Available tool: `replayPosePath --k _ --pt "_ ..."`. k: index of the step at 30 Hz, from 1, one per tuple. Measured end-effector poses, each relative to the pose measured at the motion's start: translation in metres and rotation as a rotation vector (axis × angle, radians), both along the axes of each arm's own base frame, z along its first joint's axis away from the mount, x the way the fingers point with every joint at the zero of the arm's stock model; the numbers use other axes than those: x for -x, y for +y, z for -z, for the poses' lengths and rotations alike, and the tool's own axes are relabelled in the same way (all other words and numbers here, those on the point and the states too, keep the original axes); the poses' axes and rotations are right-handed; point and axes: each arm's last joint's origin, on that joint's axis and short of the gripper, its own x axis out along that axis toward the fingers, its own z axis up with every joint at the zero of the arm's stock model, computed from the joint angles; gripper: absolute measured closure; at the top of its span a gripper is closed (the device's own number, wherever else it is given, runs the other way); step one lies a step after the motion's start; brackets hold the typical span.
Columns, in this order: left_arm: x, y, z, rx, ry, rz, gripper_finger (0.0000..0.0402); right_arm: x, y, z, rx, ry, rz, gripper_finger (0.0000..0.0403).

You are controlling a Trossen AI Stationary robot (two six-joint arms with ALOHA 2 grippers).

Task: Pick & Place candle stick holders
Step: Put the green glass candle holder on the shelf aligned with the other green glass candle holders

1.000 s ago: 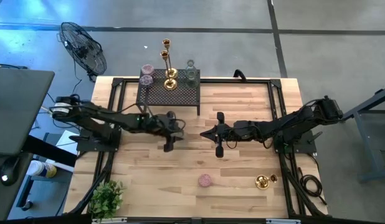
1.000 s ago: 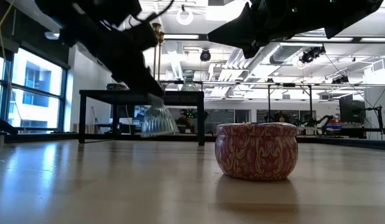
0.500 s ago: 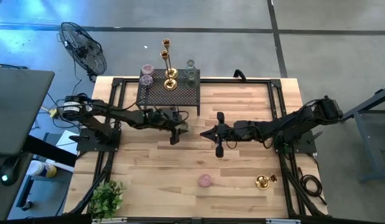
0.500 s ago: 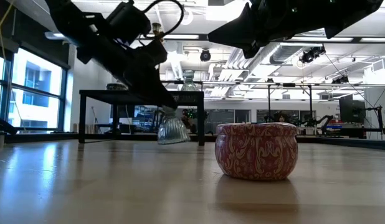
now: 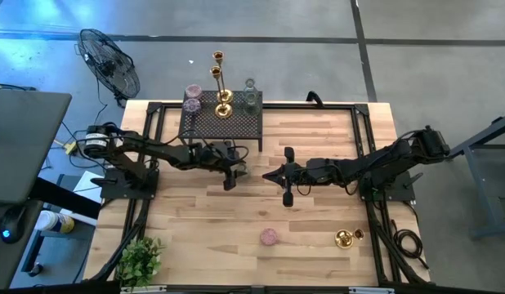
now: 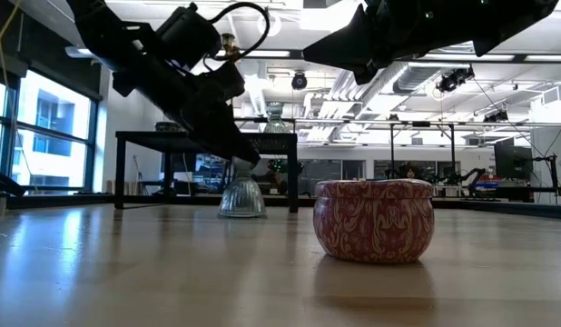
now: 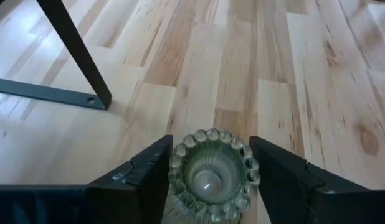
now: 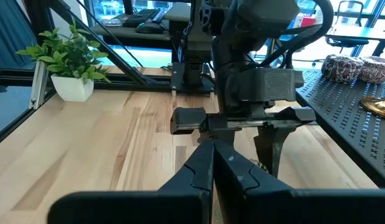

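Your left gripper (image 7: 208, 180) has its two dark fingers (image 7: 146, 171) loosened on either side of a small ribbed clear-green glass candle holder (image 7: 211, 174). The glass holder (image 6: 241, 195) stands upright on the pale wooden worktop (image 5: 318, 212), just in front of the black mesh metal rack (image 5: 221, 122), near one of its thin black legs (image 7: 74, 53). Your right gripper (image 5: 287, 194) hangs over the middle of the worktop, close to the left one, with its fingers (image 8: 205, 165) pushed together and nothing in them.

You have lots of bare wood toward the front. There sit a round pink patterned tin holder (image 6: 374, 220) and, well apart near the right edge, a squat shiny gold holder (image 5: 345, 238). On the rack stand two tall thin gold candlesticks (image 5: 222, 90), more pink round ones (image 5: 192, 97) and pale glass ones (image 5: 251, 95).
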Motion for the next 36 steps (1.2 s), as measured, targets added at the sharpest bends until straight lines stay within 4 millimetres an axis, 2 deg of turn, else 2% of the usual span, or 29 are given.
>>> replayPosePath --k 4,9,19,23,28,32,36 --pt "0.001 0.000 0.000 0.002 0.007 0.001 0.0179 0.000 0.000 0.000 0.000 0.000 0.000 0.0403" --pt "0.007 -0.001 -0.012 -0.019 -0.002 0.014 0.0161 0.000 0.000 0.000 0.000 0.005 0.000 0.0403" --pt "0.033 -0.009 -0.042 -0.082 0.020 0.050 0.0166 0.000 -0.001 0.001 -0.028 0.003 0.043 0.0402" --pt "0.048 -0.023 -0.048 -0.121 -0.058 0.086 0.0208 -0.001 -0.003 0.004 -0.073 0.008 0.121 0.0402" --pt "0.078 -0.031 -0.026 -0.117 -0.171 0.097 0.0289 -0.012 -0.005 0.029 -0.164 0.036 0.215 0.0388" --pt "0.107 -0.031 -0.005 -0.086 -0.250 0.067 0.0343 -0.028 -0.003 0.061 -0.239 0.080 0.251 0.0339" --pt "0.130 -0.031 0.008 -0.080 -0.354 0.060 0.0381 -0.048 -0.002 0.083 -0.249 0.108 0.356 0.0261"
